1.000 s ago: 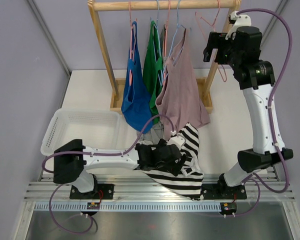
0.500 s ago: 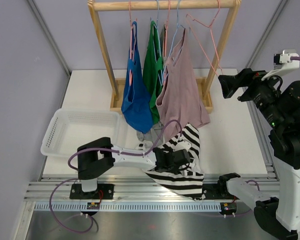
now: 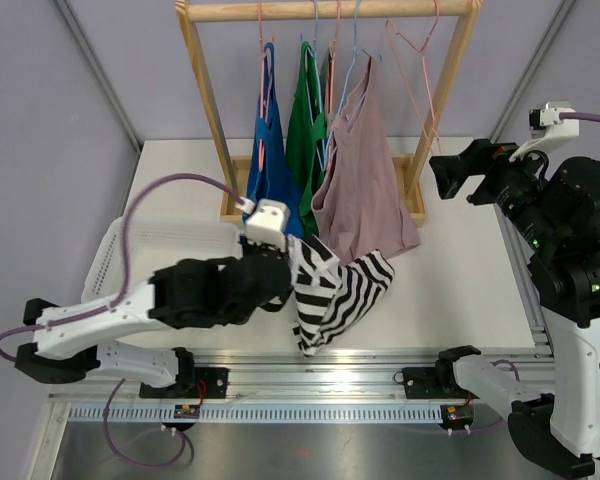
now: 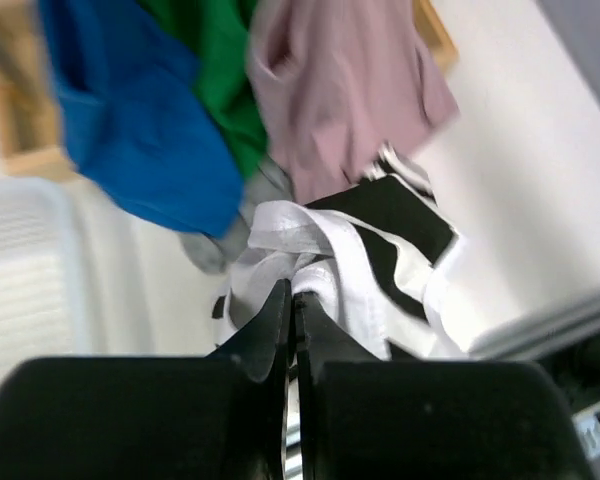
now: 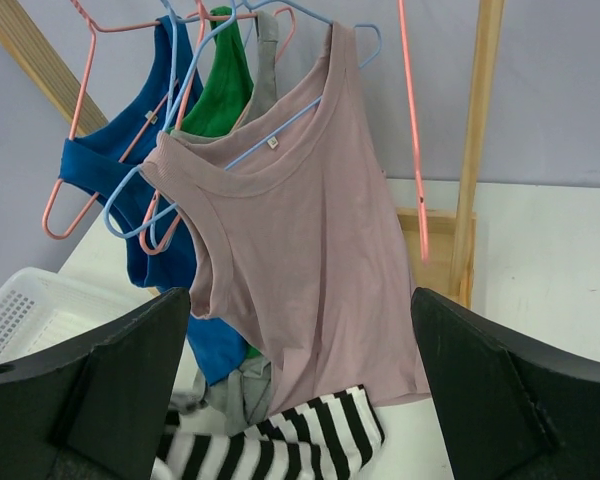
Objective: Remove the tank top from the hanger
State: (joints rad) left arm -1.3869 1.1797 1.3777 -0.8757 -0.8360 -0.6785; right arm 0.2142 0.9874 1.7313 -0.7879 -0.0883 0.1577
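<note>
A black-and-white striped tank top (image 3: 332, 290) hangs off the table, on no hanger, pinched at a white strap by my left gripper (image 3: 285, 283). In the left wrist view the jaws (image 4: 292, 296) stand pressed together on that bunched striped fabric (image 4: 380, 240). My right gripper (image 3: 446, 176) is open and holds nothing, at the right, level with the rack. Its view looks between its wide-apart fingers (image 5: 300, 296) at a mauve tank top (image 5: 300, 250) on a light blue hanger, with the striped top's hem (image 5: 290, 450) below. An empty pink hanger (image 3: 416, 62) hangs at the rail's right end.
On the wooden rack (image 3: 330, 10) hang a blue top (image 3: 270, 190), a green top (image 3: 305, 140) and the mauve top (image 3: 362, 175). A grey garment (image 5: 235, 385) hangs among them. A white basket (image 3: 125, 262) sits at the left, partly under my left arm.
My left gripper shut on the striped top and raised it off the table, moving left. The right arm swung away from the rack to the right, then stayed nearly still.
</note>
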